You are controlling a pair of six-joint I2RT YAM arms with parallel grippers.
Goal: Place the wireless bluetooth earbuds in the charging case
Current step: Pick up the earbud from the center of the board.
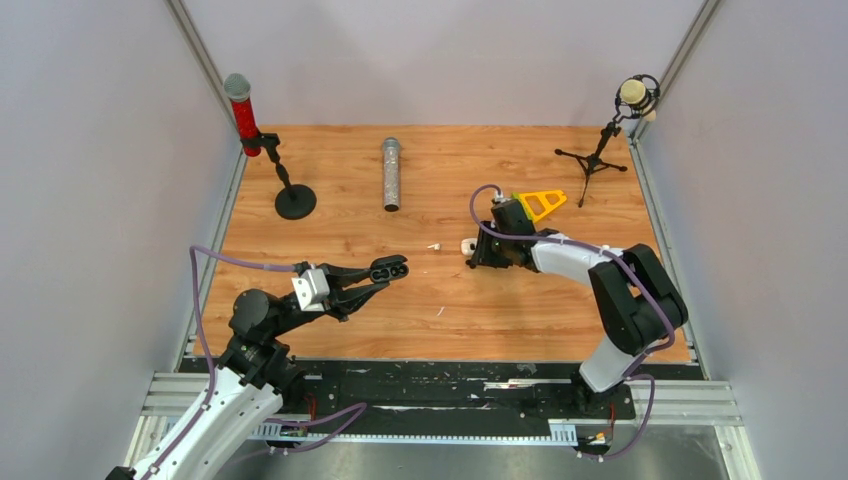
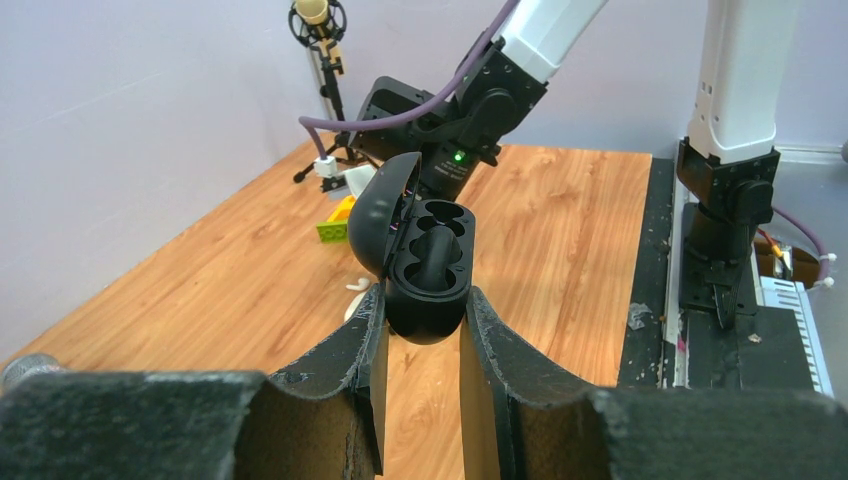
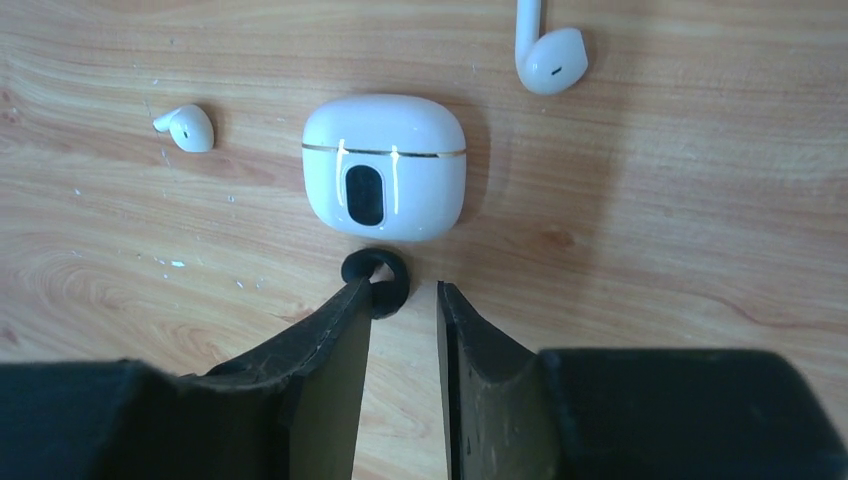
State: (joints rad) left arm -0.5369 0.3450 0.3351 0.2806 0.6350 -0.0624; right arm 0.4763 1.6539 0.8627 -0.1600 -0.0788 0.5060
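— Two cases?
— Yes. Nearest, the left gripper (image 2: 422,305) clamps the black case (image 2: 428,262), lid up, wells empty. The right gripper (image 3: 402,288), jaws slightly apart, holds nothing; a black earbud (image 3: 395,292) sits at one fingertip. Beyond, the white case (image 3: 385,165) is closed, white earbuds (image 3: 550,60) beside it.

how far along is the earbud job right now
Done: the left gripper holds the black charging case with its lid open; both wells look empty. In hand: the right gripper, jaws apart, is down at a black earbud that sits at one fingertip, not yet gripped. Left: that earbud, plus two white earbuds lying beside the closed white charging case; no earbud is seated yet.
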